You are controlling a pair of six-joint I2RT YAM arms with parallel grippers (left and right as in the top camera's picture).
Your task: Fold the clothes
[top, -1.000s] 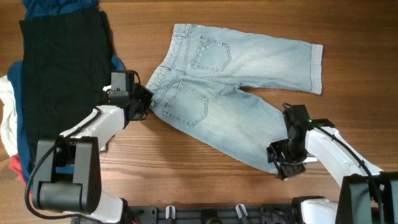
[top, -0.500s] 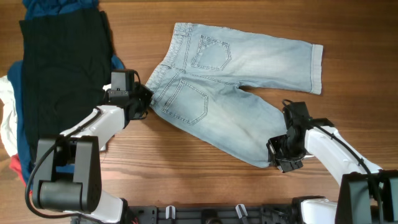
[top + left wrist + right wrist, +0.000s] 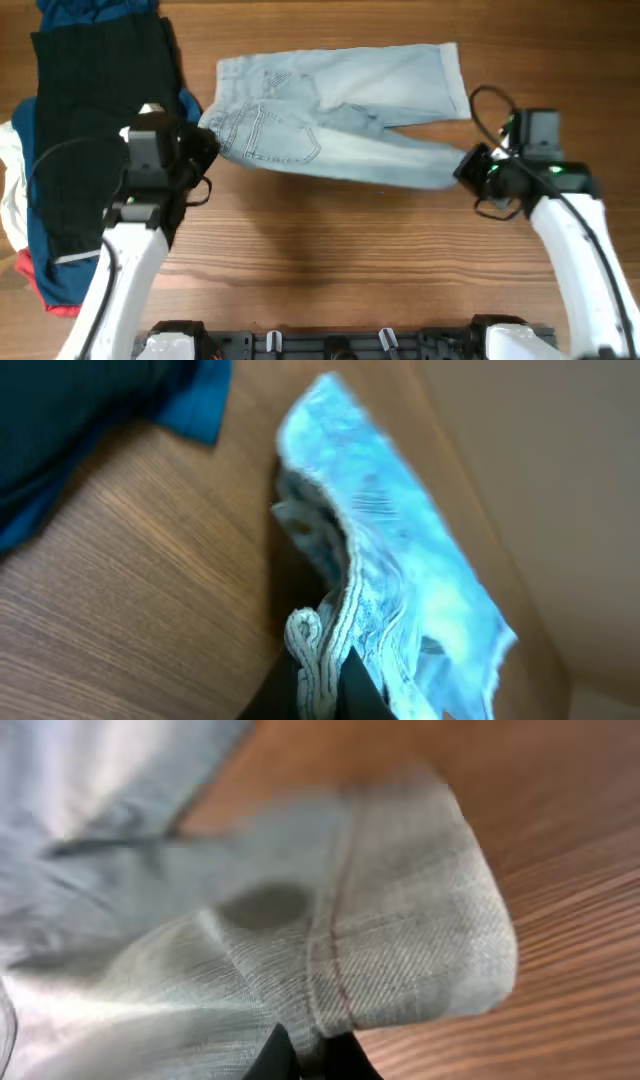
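Note:
The light blue denim shorts (image 3: 330, 110) hang stretched between both arms above the wooden table, one leg apart from the other. My left gripper (image 3: 203, 140) is shut on the waistband corner; in the left wrist view the bunched waistband (image 3: 318, 655) is pinched between the dark fingers. My right gripper (image 3: 468, 170) is shut on the cuffed hem of the near leg, and in the right wrist view the cuff (image 3: 400, 950) folds over the fingers. The far leg's hem (image 3: 450, 75) points right at the back.
A large black garment (image 3: 95, 110) lies at the left over navy (image 3: 40, 245), white (image 3: 10, 190) and red (image 3: 40, 285) clothes. A blue cloth corner (image 3: 195, 400) shows beside the shorts. Bare wooden tabletop (image 3: 350, 260) spreads in front.
Both arms have lifted the shorts off the table and carried them back. The right gripper shut on the near leg's cuff and swung it up toward the far leg.

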